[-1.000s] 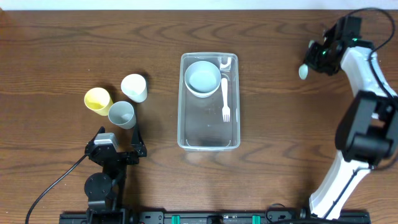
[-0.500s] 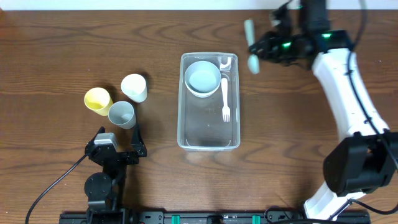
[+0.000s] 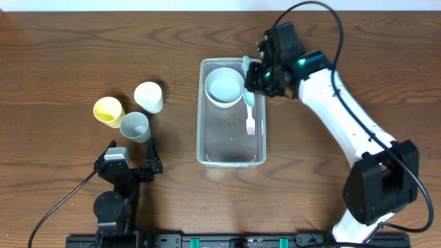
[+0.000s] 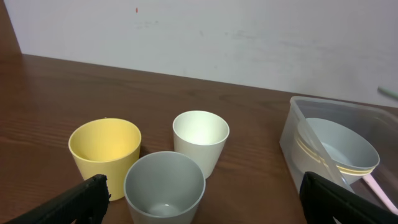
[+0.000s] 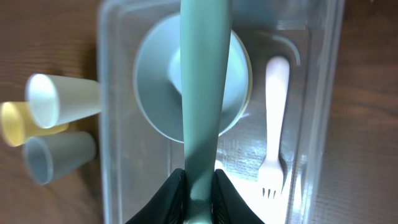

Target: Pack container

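The container point(image 3: 201, 110) is a clear rectangular tub at mid-table; inside it are a pale blue bowl point(image 3: 224, 86) at the far end and a white fork point(image 3: 250, 111) along the right wall. My right gripper point(image 3: 260, 77) hovers over the tub's far right corner, shut on a teal spoon point(image 3: 248, 84). In the right wrist view the spoon point(image 5: 204, 81) runs up from the gripper point(image 5: 200, 186) across the bowl point(image 5: 155, 87), beside the fork point(image 5: 275, 112). My left gripper point(image 3: 132, 148) rests open near the front left, nothing between its fingers point(image 4: 81, 199).
Three cups stand left of the tub: yellow point(image 3: 108, 111), white point(image 3: 149, 96) and grey point(image 3: 135, 127). The left wrist view shows the grey cup point(image 4: 164, 186) just ahead of the open jaws, with the tub's wall point(image 4: 292, 134) at the right.
My right arm has swung from the table's far right edge leftward to above the tub, carrying the teal spoon. The left arm has not moved.
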Robot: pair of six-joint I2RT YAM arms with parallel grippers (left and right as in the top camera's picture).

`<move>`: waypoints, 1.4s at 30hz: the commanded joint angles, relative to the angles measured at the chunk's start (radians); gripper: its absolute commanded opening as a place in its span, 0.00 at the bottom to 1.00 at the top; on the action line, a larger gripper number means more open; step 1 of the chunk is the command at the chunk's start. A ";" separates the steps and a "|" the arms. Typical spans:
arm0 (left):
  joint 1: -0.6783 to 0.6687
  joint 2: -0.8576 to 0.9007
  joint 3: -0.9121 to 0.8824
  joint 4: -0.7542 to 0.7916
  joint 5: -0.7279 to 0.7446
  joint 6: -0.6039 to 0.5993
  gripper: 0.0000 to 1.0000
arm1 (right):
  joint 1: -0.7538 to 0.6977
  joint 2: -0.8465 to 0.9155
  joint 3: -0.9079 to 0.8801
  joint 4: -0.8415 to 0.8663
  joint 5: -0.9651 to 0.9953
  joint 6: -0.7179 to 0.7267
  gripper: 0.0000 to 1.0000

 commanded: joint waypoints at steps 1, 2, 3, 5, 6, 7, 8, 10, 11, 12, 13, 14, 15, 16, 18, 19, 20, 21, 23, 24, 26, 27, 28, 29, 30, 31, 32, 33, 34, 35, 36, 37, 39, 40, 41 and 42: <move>0.004 -0.005 -0.026 -0.017 0.010 -0.001 0.98 | 0.027 0.000 -0.041 0.017 0.087 0.066 0.16; 0.004 -0.005 -0.026 -0.017 0.010 -0.001 0.98 | 0.031 0.000 -0.051 0.021 0.096 0.072 0.16; 0.004 -0.005 -0.026 -0.017 0.010 -0.001 0.98 | 0.033 0.000 -0.059 0.025 0.102 0.074 0.17; 0.004 -0.005 -0.026 -0.017 0.010 -0.001 0.98 | 0.032 0.000 -0.069 0.028 0.108 0.074 0.17; 0.004 -0.005 -0.026 -0.017 0.010 -0.001 0.98 | 0.029 0.000 -0.070 0.028 0.110 0.072 0.17; 0.004 -0.005 -0.026 -0.017 0.010 -0.001 0.98 | 0.027 0.000 -0.070 0.028 0.113 0.069 0.18; 0.004 -0.005 -0.026 -0.017 0.010 -0.001 0.98 | 0.023 0.000 -0.070 0.028 0.117 0.061 0.18; 0.004 -0.005 -0.026 -0.017 0.010 -0.001 0.98 | 0.016 0.000 -0.070 0.028 0.121 0.052 0.22; 0.004 -0.005 -0.026 -0.017 0.010 -0.001 0.98 | 0.013 0.000 -0.070 0.028 0.121 0.049 0.26; 0.004 -0.005 -0.026 -0.017 0.010 -0.001 0.98 | 0.008 0.000 -0.070 0.028 0.121 0.043 0.29; 0.005 -0.005 -0.026 -0.017 0.010 -0.001 0.98 | 0.004 0.000 -0.070 0.029 0.124 0.039 0.33; 0.004 -0.005 -0.026 -0.017 0.010 -0.001 0.98 | 0.000 0.000 -0.070 0.031 0.124 0.035 0.35; 0.004 -0.005 -0.026 -0.017 0.010 -0.001 0.98 | -0.006 0.000 -0.070 0.032 0.124 0.035 0.38; 0.004 -0.005 -0.026 -0.017 0.010 -0.001 0.98 | -0.012 0.000 -0.070 0.036 0.124 0.034 0.39; 0.004 -0.005 -0.026 -0.017 0.010 -0.001 0.98 | -0.027 0.000 -0.069 0.049 0.113 0.021 0.40; 0.004 -0.005 -0.026 -0.017 0.010 -0.001 0.98 | -0.033 -0.001 -0.068 0.056 0.101 0.011 0.40; 0.004 -0.005 -0.026 -0.017 0.010 -0.001 0.98 | -0.042 -0.003 -0.065 0.064 0.085 -0.002 0.40; 0.004 -0.005 -0.026 -0.017 0.010 -0.001 0.98 | -0.055 -0.005 -0.059 0.066 0.067 -0.011 0.41; 0.004 -0.005 -0.026 -0.017 0.010 -0.001 0.98 | -0.090 -0.014 -0.035 0.058 0.026 -0.037 0.41; 0.004 -0.005 -0.026 -0.017 0.010 -0.001 0.98 | -0.105 -0.019 -0.026 0.052 0.016 -0.043 0.41; 0.004 -0.005 -0.026 -0.017 0.010 -0.001 0.98 | -0.154 -0.041 -0.006 0.031 -0.003 -0.047 0.42; 0.004 -0.005 -0.026 -0.017 0.010 -0.001 0.98 | -0.182 -0.055 -0.002 0.027 -0.015 -0.058 0.42; 0.004 -0.005 -0.026 -0.017 0.010 -0.001 0.98 | -0.217 -0.075 -0.001 0.021 -0.016 -0.063 0.44; 0.004 -0.005 -0.026 -0.017 0.010 -0.001 0.98 | -0.256 -0.091 -0.001 0.012 -0.002 -0.062 0.50; 0.004 -0.005 -0.026 -0.017 0.010 -0.001 0.98 | -0.286 -0.102 -0.001 0.004 0.010 -0.062 0.53; 0.004 -0.005 -0.026 -0.017 0.010 -0.001 0.98 | -0.325 -0.109 -0.001 -0.005 0.026 -0.062 0.58; 0.004 -0.005 -0.026 -0.017 0.010 -0.001 0.98 | -0.367 -0.114 -0.001 -0.016 0.050 -0.061 0.66; 0.004 -0.005 -0.026 -0.017 0.011 -0.001 0.98 | -0.399 -0.114 -0.002 -0.025 0.070 -0.061 0.75; 0.004 -0.005 -0.026 -0.017 0.010 -0.001 0.98 | -0.432 -0.112 -0.002 -0.039 0.099 -0.061 0.88; 0.004 -0.005 -0.026 -0.017 0.010 -0.001 0.98 | -0.472 -0.105 -0.002 -0.057 0.145 -0.061 0.99; 0.004 -0.005 -0.026 -0.017 0.010 -0.001 0.98 | -0.489 -0.104 -0.002 -0.065 0.163 -0.061 0.99; 0.004 -0.005 -0.026 -0.017 0.011 -0.001 0.98 | -0.522 -0.097 -0.002 -0.078 0.200 -0.061 0.99; 0.004 -0.005 -0.026 -0.017 0.010 -0.001 0.98 | -0.571 -0.089 -0.003 -0.091 0.255 -0.061 0.99; 0.004 -0.005 -0.026 -0.017 0.010 -0.001 0.98 | -0.594 -0.086 -0.004 -0.094 0.283 -0.060 0.99; 0.004 -0.005 -0.026 -0.017 0.010 -0.001 0.98 | -0.618 -0.081 -0.004 -0.097 0.312 -0.050 0.99; 0.004 -0.005 -0.026 -0.017 0.010 -0.001 0.98 | -0.633 -0.078 -0.004 -0.097 0.325 -0.045 0.99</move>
